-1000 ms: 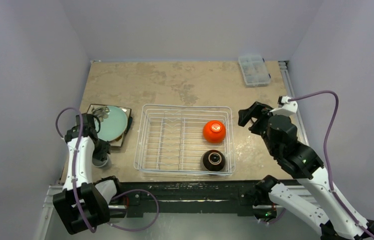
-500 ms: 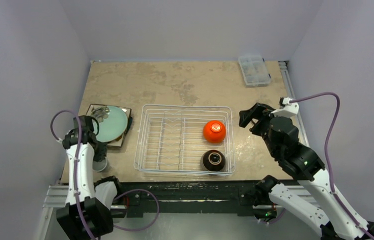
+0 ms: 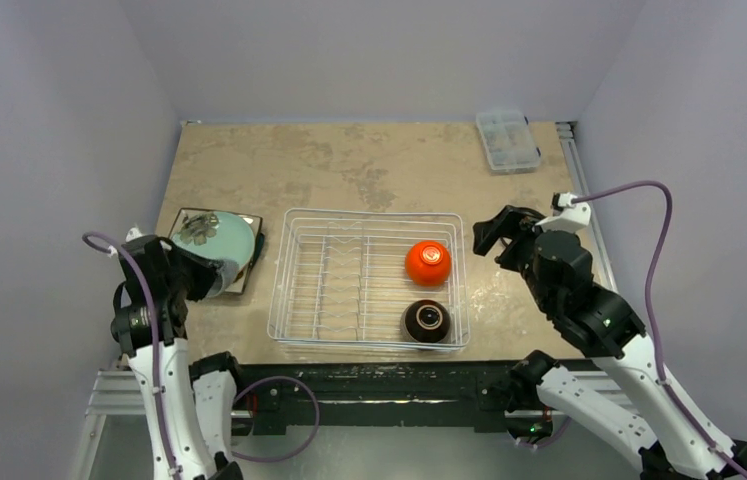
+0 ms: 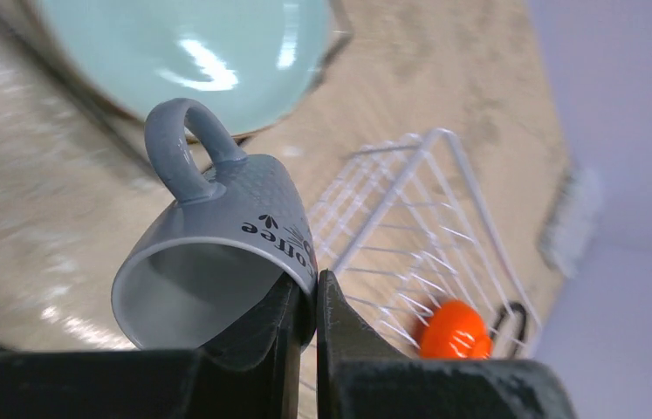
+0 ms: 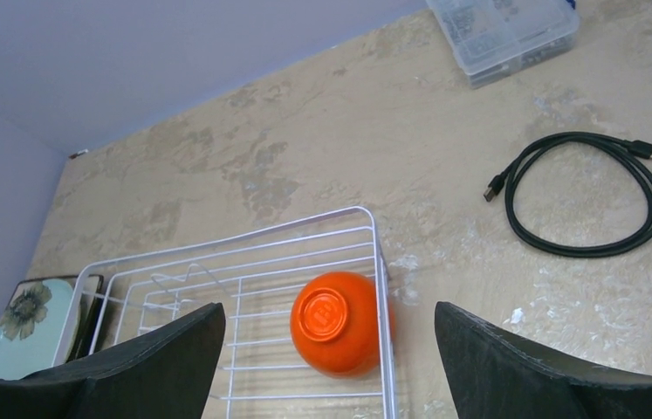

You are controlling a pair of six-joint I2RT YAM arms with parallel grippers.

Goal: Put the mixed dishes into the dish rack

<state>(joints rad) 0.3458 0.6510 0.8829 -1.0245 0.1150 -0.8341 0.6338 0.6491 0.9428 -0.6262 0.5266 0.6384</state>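
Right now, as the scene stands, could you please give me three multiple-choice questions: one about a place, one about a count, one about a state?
1. The orange bowl lies:
A. inside the rack
B. beside it
C. in a gripper

2. Bowls in the rack:
A. one
B. two
C. three

3. The left gripper is:
A. open and empty
B. shut on the grey cup
C. shut on a bowl

Answers:
1. A, the orange bowl sits upturned within the wires.
2. B, the orange bowl and the brown bowl are both in there.
3. B, the left wrist view shows the fingers pinching the cup's rim.
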